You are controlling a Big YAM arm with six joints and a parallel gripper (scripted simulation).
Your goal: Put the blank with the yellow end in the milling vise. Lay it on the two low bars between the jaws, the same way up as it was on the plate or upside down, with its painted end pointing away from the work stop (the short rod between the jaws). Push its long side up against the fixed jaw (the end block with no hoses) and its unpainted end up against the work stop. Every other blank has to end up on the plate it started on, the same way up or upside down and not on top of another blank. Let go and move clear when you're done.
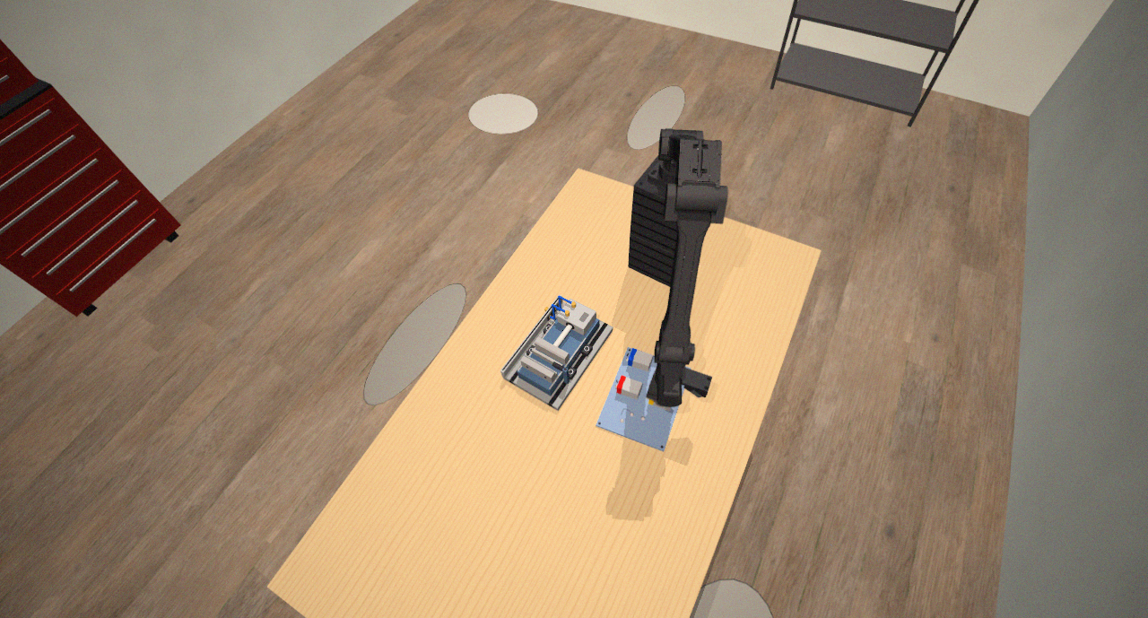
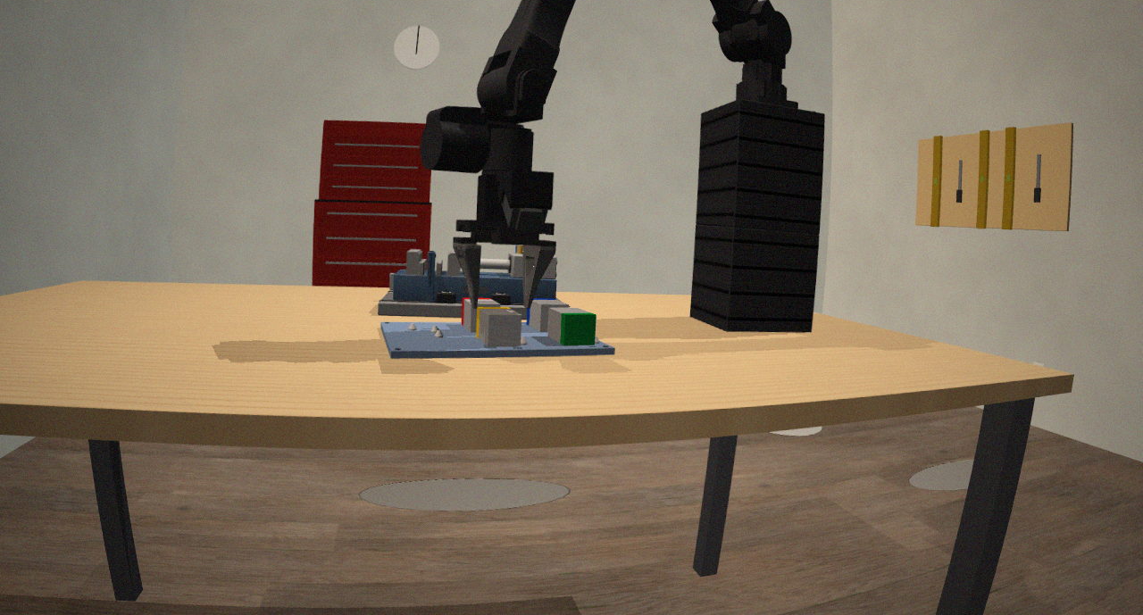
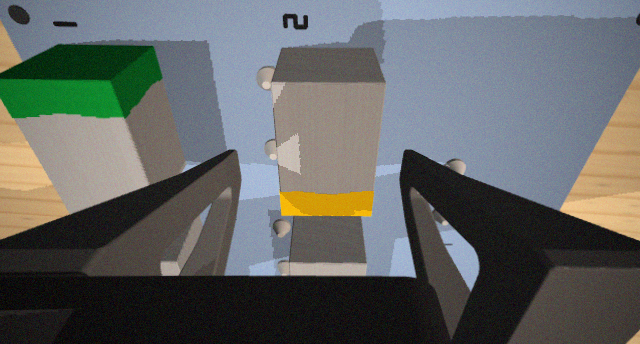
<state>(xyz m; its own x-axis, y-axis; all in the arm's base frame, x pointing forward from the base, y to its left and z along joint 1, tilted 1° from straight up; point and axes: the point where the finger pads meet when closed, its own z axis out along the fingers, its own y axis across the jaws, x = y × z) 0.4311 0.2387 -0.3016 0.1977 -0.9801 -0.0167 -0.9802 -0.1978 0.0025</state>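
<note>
While we are hovering over the plate (image 1: 642, 435) (image 2: 423, 339) (image 3: 480, 89) with the gripper (image 1: 665, 391) (image 2: 502, 306) (image 3: 320, 164) apart and gripping nothing, we are seemingly lining up for the grasp, leaving lifting, seating, release and withdrawal to do. In the exterior view, the plate is carrying the yellow-ended blank (image 1: 650, 402) (image 2: 499, 326) (image 3: 327, 134) at the near side, the green-ended blank (image 2: 577, 328) (image 3: 65, 99) to its right, and the red-ended blank (image 1: 631, 387) (image 2: 480, 304) (image 3: 327, 241) and blue-ended blank (image 1: 640, 359) (image 2: 545, 314) (image 3: 170, 268) farther back, while the far milling vise (image 1: 539, 384) (image 2: 423, 286) is showing us no blank between its jaws.
</note>
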